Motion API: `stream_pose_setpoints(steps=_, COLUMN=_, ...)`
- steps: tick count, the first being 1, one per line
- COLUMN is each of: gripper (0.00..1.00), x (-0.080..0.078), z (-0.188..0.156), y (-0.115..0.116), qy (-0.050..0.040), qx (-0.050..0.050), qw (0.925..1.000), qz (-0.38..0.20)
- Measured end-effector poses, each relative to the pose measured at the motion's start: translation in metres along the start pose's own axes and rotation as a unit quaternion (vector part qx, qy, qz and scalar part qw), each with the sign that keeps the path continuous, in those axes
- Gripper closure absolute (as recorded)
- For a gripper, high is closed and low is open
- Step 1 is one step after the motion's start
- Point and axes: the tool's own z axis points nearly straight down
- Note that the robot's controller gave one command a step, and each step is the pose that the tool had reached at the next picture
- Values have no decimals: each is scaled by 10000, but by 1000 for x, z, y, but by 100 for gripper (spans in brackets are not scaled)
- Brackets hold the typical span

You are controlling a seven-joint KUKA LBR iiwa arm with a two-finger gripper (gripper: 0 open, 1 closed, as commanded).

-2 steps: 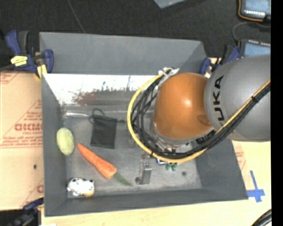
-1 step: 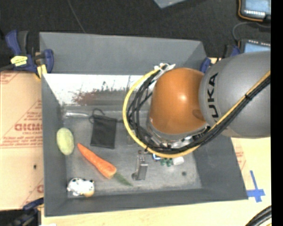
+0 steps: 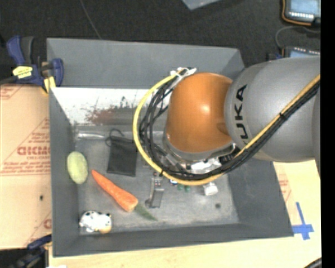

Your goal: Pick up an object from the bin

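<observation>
My gripper [image 3: 154,197] hangs low over the bin floor near the front middle, under the orange wrist cover. Just to its left lies an orange carrot [image 3: 114,191], slanting down to the right, its green stalk end [image 3: 147,213] almost under the gripper. A flat black pouch [image 3: 123,156] lies behind and to the left of the gripper. I see nothing held in the gripper.
A pale green oval fruit [image 3: 77,167] rests by the left wall. A small black-and-white cow toy [image 3: 95,222] sits in the front left corner. A small white piece [image 3: 210,190] lies right of the gripper. The arm and its cables hide the bin's right middle.
</observation>
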Motion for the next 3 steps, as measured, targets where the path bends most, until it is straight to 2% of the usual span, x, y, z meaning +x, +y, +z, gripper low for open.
stream_pose_setpoints(steps=1, gripper=0, x=-6, z=-2, y=8, qy=8, qx=-4, qw=9997, qz=227)
stream_pose_setpoints(steps=2, gripper=0, x=0, z=32, y=50, qy=-25, qx=3, qw=9999, qz=-115)
stream_pose_setpoints(steps=3, gripper=0, x=-30, z=25, y=77, qy=34, qx=-10, qw=9953, qz=-971)
